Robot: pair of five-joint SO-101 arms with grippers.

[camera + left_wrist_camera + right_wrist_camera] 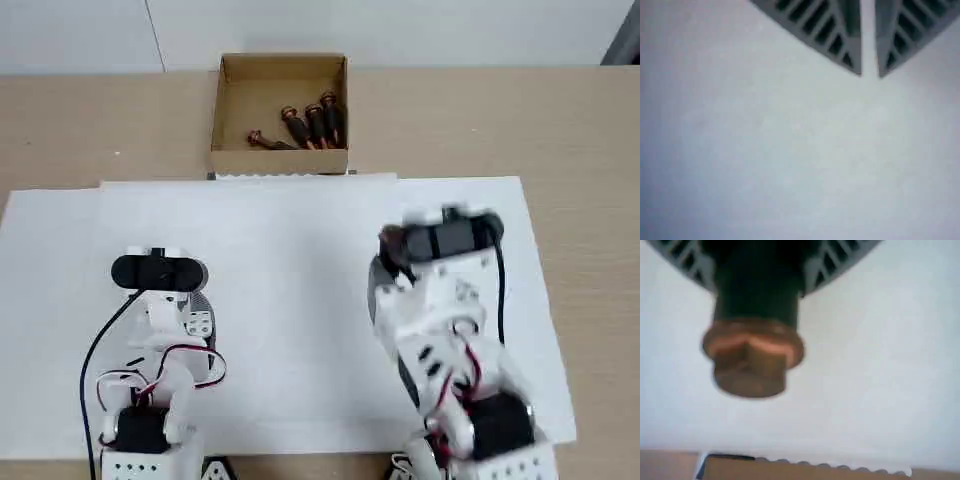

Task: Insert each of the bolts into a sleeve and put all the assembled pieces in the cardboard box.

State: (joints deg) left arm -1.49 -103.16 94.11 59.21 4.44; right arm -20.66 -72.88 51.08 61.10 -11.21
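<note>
Bolt (752,357), copper hex head outward, seated in black sleeve (757,295). My right fingers (835,257) clamped on sleeve, over white paper (290,300), short of cardboard box (280,160). Four assembled pieces (314,124) lie inside box, toward its right side. Box sits on tan surface (560,130), just beyond paper's far edge. My left fingers (832,32) pressed nearly together, thin slit between tips, nothing in them, close over paper, well apart from box.
</note>
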